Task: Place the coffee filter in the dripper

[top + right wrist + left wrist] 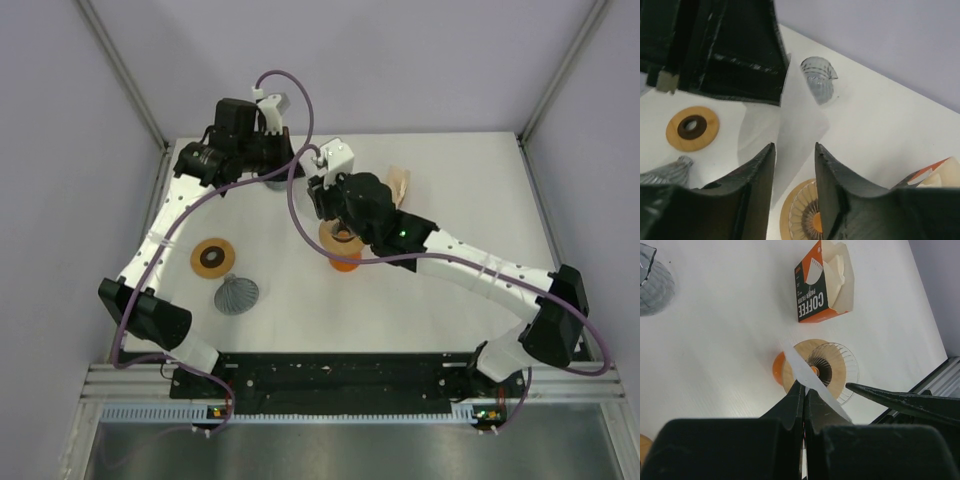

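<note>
My left gripper (804, 386) is shut on a white paper coffee filter (812, 377) and holds it in the air over the dripper (832, 371), a clear ribbed cone on a wooden ring with an orange base. In the top view the dripper (341, 246) sits mid-table, partly under my right arm. My right gripper (794, 148) is open, with one finger on each side of the hanging filter (802, 125) and the dripper (805, 217) below. One right finger (900, 401) shows in the left wrist view. My left gripper (262, 150) reaches in from the back left.
An orange and black coffee filter box (822, 285) with filters sticking out lies behind the dripper. A loose wooden ring (213, 257) and a glass cone (236, 295) lie front left. Another glass cone (819, 80) lies farther back.
</note>
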